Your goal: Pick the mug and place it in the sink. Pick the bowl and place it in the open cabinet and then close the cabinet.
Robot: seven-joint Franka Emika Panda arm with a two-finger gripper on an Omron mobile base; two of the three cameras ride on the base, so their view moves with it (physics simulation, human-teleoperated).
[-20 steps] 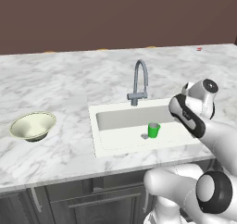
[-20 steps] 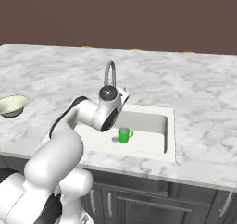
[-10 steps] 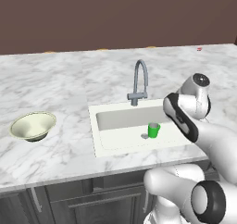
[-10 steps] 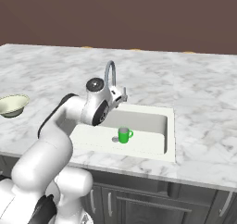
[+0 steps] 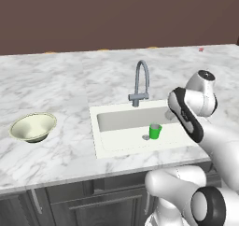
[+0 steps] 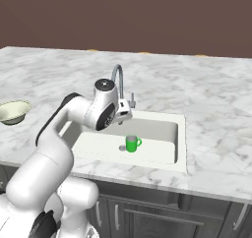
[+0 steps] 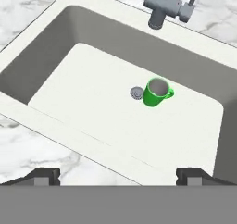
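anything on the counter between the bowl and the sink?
Nothing. In the left base view the marble counter between the bowl and the sink rim is bare.

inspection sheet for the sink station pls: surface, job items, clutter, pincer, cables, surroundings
Surface: marble counter, bare around the sink.
Job's things: mug upright on the sink floor beside the drain; bowl on the counter left of the sink.
Clutter: small red item at the counter's far edge, back right.
Pincer: pincer open, empty, above the sink's near edge.
Cables: nothing seen.
Surroundings: faucet behind the sink; brown wall; dark under-counter doors.
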